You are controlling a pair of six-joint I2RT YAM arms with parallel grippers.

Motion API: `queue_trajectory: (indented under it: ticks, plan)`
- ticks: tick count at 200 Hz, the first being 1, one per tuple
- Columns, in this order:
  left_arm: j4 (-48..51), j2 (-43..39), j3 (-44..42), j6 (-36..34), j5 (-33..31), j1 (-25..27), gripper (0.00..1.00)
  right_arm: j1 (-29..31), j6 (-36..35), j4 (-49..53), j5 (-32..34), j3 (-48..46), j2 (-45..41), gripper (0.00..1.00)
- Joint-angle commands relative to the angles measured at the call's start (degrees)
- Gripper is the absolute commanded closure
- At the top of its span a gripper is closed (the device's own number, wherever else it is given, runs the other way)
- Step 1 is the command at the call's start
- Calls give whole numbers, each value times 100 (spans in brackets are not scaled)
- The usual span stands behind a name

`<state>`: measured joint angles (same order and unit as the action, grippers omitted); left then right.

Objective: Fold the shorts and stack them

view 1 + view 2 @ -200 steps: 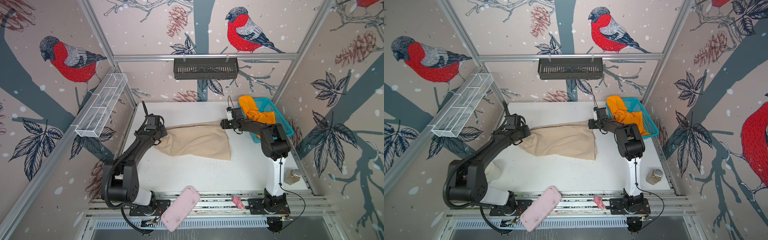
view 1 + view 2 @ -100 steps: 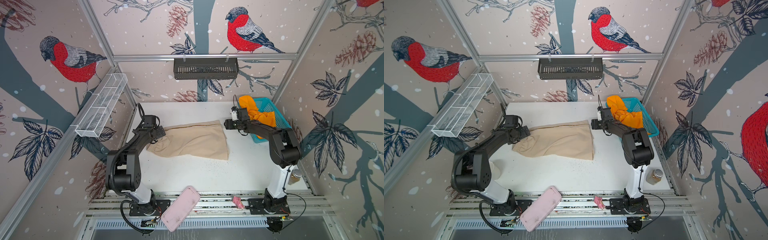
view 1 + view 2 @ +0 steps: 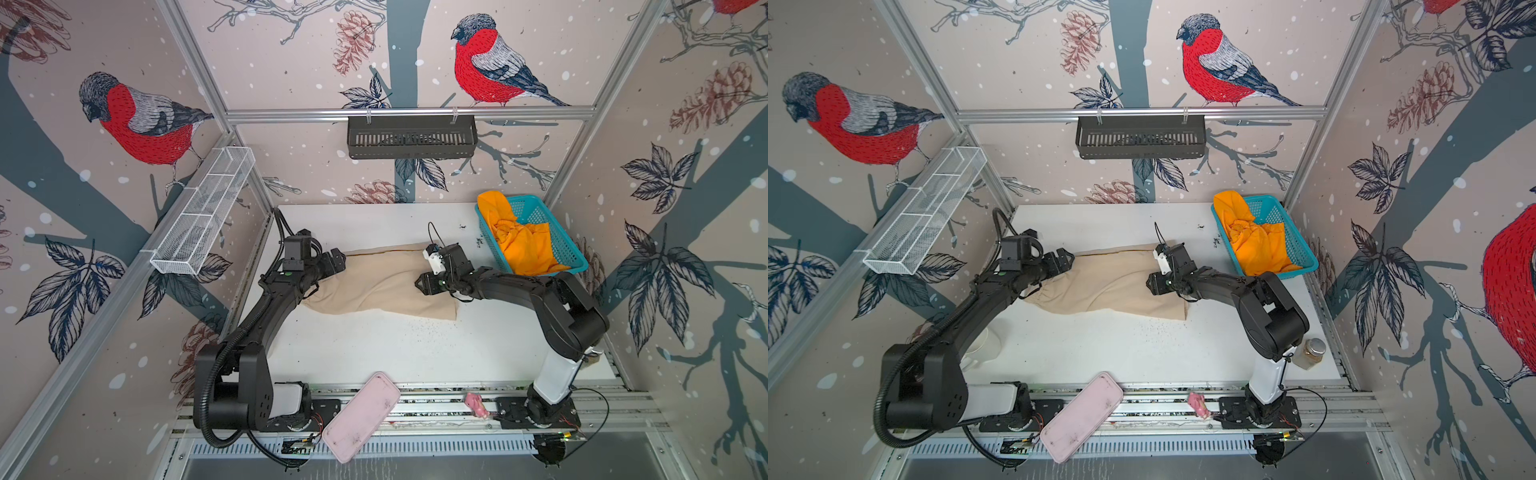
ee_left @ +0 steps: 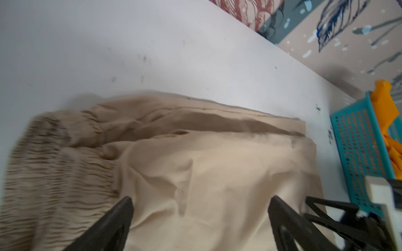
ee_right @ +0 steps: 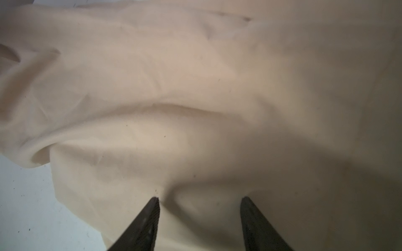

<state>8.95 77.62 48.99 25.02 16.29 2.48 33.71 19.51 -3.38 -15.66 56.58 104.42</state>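
Bright, even light in both top views; wrist views blurred, beige shorts (image 5: 201, 104) shadowed.

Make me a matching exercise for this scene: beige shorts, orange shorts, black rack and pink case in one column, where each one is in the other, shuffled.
1 beige shorts
2 orange shorts
3 black rack
4 pink case

A hangs from the back rail
B lies on the white table
C heaped in the teal basket
D rests tilted across the front rails

Pairs: 1-B, 2-C, 3-A, 4-D

Robot lab cell: aluminium frame (image 3: 409, 113), bird-wallpaper panels (image 3: 490, 66), white table (image 3: 374, 345).
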Motion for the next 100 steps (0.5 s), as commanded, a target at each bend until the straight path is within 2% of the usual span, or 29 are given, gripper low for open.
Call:
queue_trajectory:
  ticks: [1, 41, 100]
  plan:
    - [-897, 209, -99, -128, 370, 22, 3, -9, 402, -397, -76, -151, 89, 41]
    - [-1038, 773, -83, -326, -245, -78, 3, -388, 409, -14, 33, -320, 113, 46]
    - [-1166, 1220, -433, -335, -692, -244, 3, -1025, 355, 143, 87, -727, -71, 47]
